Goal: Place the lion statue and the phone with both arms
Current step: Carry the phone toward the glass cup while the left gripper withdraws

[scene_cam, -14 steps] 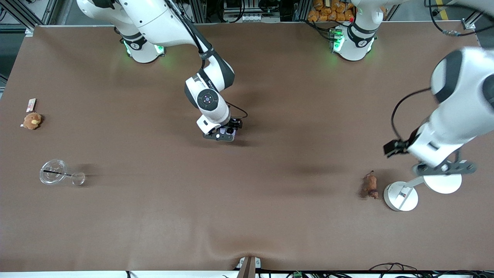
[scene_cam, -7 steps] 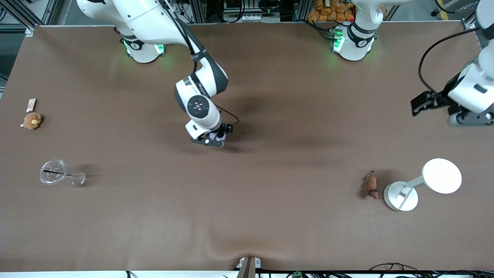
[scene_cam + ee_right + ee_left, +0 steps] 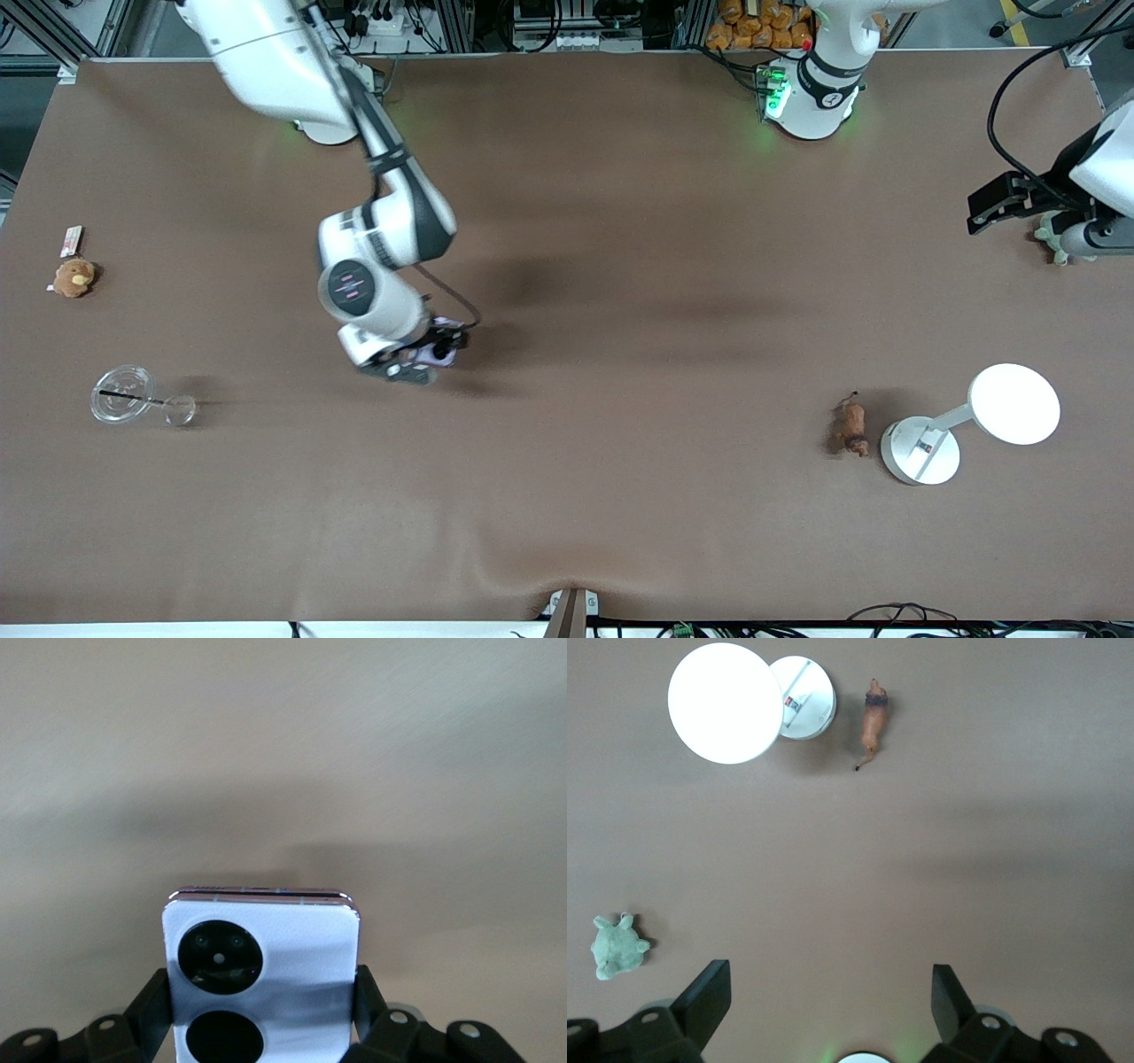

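The pale lavender phone (image 3: 266, 939) sits upright between the fingers of my right gripper (image 3: 261, 1003), its two black camera circles facing the wrist camera. In the front view my right gripper (image 3: 412, 361) holds the phone (image 3: 439, 353) low over the bare table, at mid depth. The brown lion statue (image 3: 850, 427) lies on the table beside a white stand, toward the left arm's end. The left wrist view shows the lion statue (image 3: 873, 719) well away from my left gripper (image 3: 828, 992), which is open with nothing in it. My left gripper (image 3: 1076, 241) hangs at the table's edge.
A white stand with a round base (image 3: 920, 450) and a round disc (image 3: 1014, 403) stands next to the lion. A green plush turtle (image 3: 616, 946) lies under the left arm. A tan plush toy (image 3: 73, 277), a small card (image 3: 71, 239) and clear glassware (image 3: 124, 394) lie at the right arm's end.
My right arm has carried the phone toward the right arm's end of the table. My left arm has pulled up and away from the stand to the table's edge.
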Controlling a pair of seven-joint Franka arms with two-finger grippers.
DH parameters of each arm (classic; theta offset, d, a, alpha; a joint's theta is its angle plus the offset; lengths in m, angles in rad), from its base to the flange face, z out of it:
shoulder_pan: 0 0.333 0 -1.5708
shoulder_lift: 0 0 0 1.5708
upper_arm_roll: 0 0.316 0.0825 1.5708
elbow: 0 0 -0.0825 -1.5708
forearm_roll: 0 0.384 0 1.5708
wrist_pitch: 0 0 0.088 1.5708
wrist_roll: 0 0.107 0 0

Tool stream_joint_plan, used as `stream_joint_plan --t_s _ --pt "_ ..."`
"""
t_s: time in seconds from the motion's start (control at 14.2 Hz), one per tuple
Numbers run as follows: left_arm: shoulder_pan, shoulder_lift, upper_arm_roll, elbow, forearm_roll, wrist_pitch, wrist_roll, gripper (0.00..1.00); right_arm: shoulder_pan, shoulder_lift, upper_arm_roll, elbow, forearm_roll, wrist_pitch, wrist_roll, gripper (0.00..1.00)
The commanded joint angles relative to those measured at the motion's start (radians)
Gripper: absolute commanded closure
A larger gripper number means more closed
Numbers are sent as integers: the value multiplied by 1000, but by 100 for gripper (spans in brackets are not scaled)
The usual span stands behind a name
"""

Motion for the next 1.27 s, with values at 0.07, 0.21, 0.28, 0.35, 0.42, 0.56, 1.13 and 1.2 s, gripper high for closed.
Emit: stream_joint_plan --t_s 0.07,0.21,0.28,0.35,0.42,0.56,1.13,1.2 --pt "-2 -2 5 29 -18 -64 13 0 -170 -31 19 -4 -4 -38 -163 100" --pt "-5 1 4 29 -34 -75 13 0 -245 -28 19 -4 -3 -38 -268 100" --pt "-5 3 4 29 -37 -75 13 0 -282 -22 19 -4 -3 -38 -315 100" --pt "-5 7 2 27 -41 -76 13 0 -324 -19 19 -4 -3 -33 -364 100" --pt "-3 15 2 27 -54 -75 13 0 -360 -15 19 -4 -1 -30 -413 100" --pt "-6 27 2 27 -82 -75 4 0 -405 -5 19 -2 0 -26 -493 100" --pt "0 34 7 30 -84 -75 12 0 -511 133 17 90 -7 56 -649 100" --pt "0 34 7 30 -84 -73 12 0 -519 144 17 91 -7 62 -649 100"
